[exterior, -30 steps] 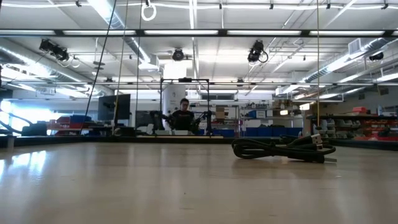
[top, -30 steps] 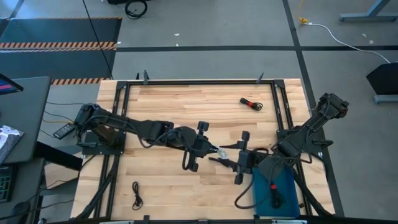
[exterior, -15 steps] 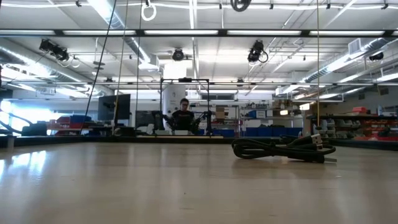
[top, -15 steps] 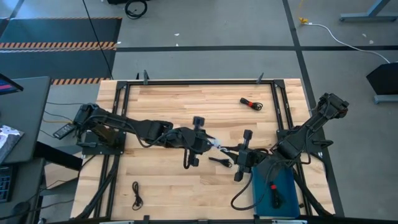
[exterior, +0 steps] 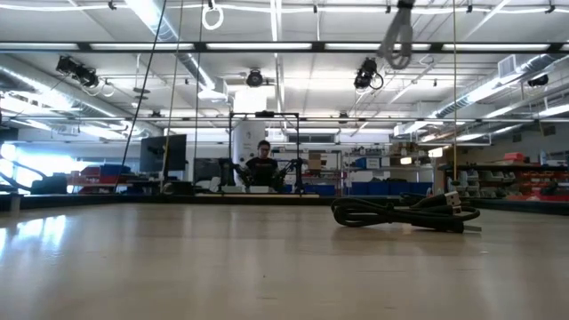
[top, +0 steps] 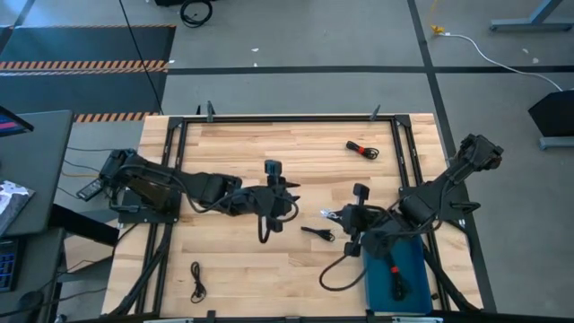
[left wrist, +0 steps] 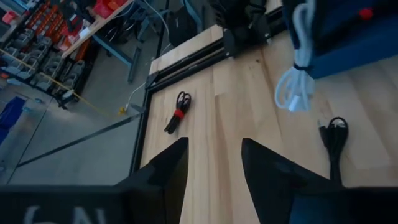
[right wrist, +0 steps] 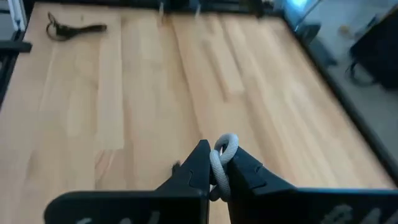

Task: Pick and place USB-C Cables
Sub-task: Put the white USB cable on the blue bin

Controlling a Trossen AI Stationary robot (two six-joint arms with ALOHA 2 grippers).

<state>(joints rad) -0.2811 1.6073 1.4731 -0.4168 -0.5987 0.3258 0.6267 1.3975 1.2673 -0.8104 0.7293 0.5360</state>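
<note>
My right gripper (top: 338,215) (right wrist: 217,169) is shut on a white USB-C cable bundle (top: 329,213) above the table's middle. My left gripper (top: 291,200) (left wrist: 214,163) stands open to its left with nothing between the fingers. A black cable (top: 316,233) (left wrist: 336,133) lies flat on the wood just near of them. A black cable with a red band (top: 363,148) (left wrist: 178,112) lies at the far right. Another black cable (top: 197,280) (right wrist: 73,28) lies at the near left. The blue tray (top: 411,260) at the near right holds a red-banded cable (top: 395,274). My right gripper pinches the white bundle between its two fingers, which slant down toward the table's left. A loop of the cable (right wrist: 225,144) sticks out past the fingertips. The bundle (left wrist: 295,68) hangs down from the fingers, its coiled end (left wrist: 291,94) clear of the wood.
A black metal frame (top: 269,119) runs round the wooden tabletop. In the low view a black cable bundle (exterior: 404,213) lies on the wood. Bare wood lies along the far left and the near middle of the table.
The white cable has passed from my left gripper to my right. My right gripper shut on it and stays above the table's middle. My left gripper opened, let go and drew back toward the table's left and far edge.
</note>
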